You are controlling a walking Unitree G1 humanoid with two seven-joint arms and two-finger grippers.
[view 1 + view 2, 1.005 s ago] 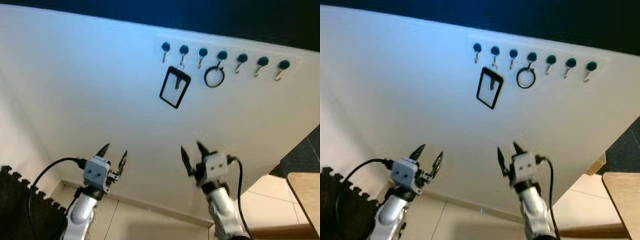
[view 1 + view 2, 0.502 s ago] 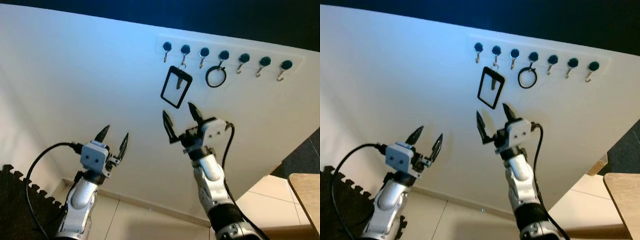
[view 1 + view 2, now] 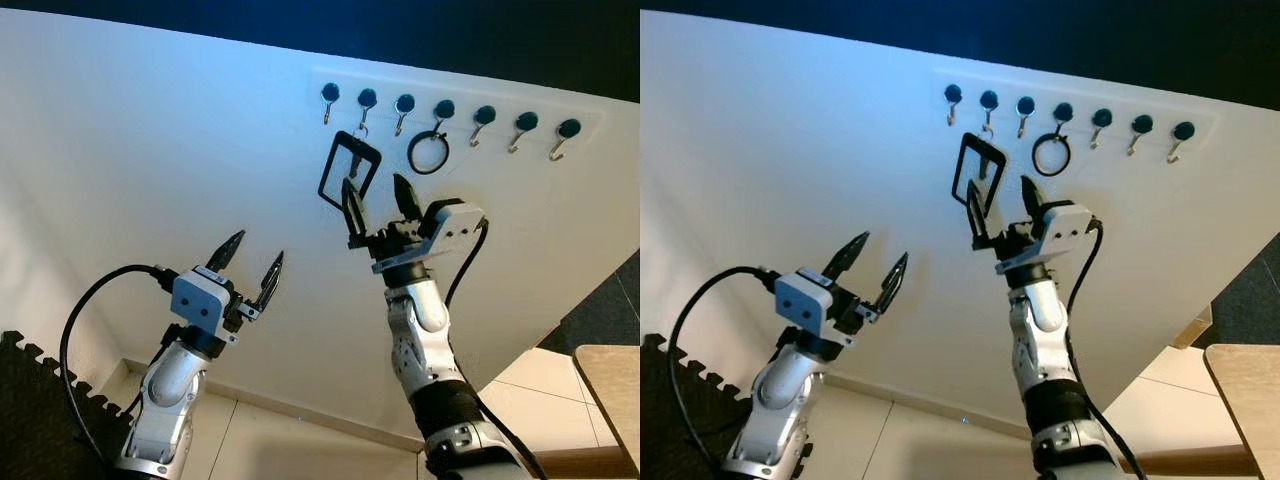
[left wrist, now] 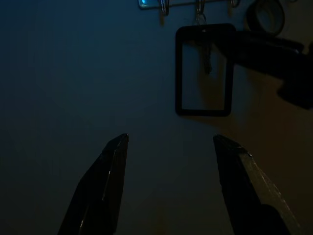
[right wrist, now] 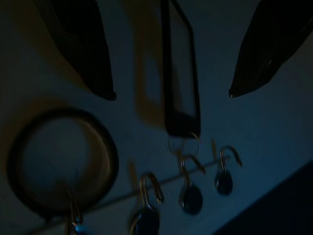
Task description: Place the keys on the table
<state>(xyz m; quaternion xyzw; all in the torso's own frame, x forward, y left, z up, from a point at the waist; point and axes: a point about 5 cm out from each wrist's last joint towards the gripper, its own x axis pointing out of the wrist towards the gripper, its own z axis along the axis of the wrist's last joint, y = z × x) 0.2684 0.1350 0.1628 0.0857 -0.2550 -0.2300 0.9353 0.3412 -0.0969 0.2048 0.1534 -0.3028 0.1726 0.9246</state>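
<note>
— Since the right arm has lifted from low by the wall, where does its end effector (image 3: 380,205) sit now?
— Right up at the tag (image 3: 349,169), fingers spread wide. One fingertip (image 3: 347,190) overlaps the tag's lower edge; the other stands just to the side, below the ring (image 3: 428,153). A second ago the tag hung well above it.

— And the keys?
— On the hook rail (image 3: 445,108), just above the end effector. The tag hangs from the second hook, with a key (image 4: 207,58) showing inside its frame. From the right wrist, the tag (image 5: 180,83) lies between the two fingers, at a slant. Nothing is gripped yet.

— What does the rise mean for the task?
— I judge the reach is nearly done. What remains is closing on the tag, lifting it off its hook, and carrying it to the tabletop (image 3: 610,385), well off to the end effector's right and far below.

— The left end effector (image 3: 247,268)?
— Also wide apart and empty, raised a little, low and to the left of the working one, pointing at the tag.

— Any risk?
— The tag stands tilted, so a pinch could slip or swing it.
</note>
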